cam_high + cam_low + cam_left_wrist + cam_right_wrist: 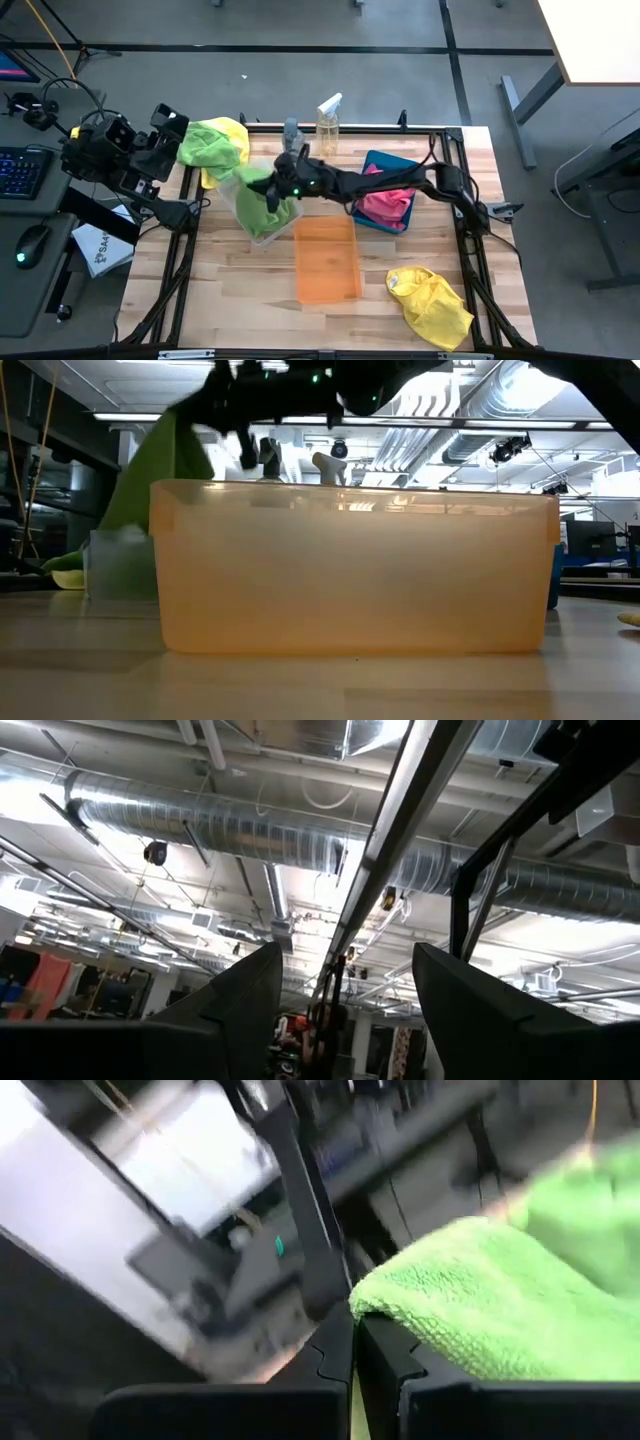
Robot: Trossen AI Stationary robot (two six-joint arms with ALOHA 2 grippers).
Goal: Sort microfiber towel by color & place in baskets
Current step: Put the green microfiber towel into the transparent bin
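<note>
The green towel (480, 1305) is looped, fuzzy microfiber, matt. The orange basket (355, 570), centre frame, is smooth translucent plastic, cloudy rather than glossy. The desk (230, 290) is pale planked wood with a dull finish. The right claw (352, 1350) looks like matt black plastic, though the view is blurred.

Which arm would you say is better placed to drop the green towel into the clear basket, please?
Right: the right gripper already holds the green towel above the clear basket, while the left gripper waits open at the table's far-left corner.
</note>
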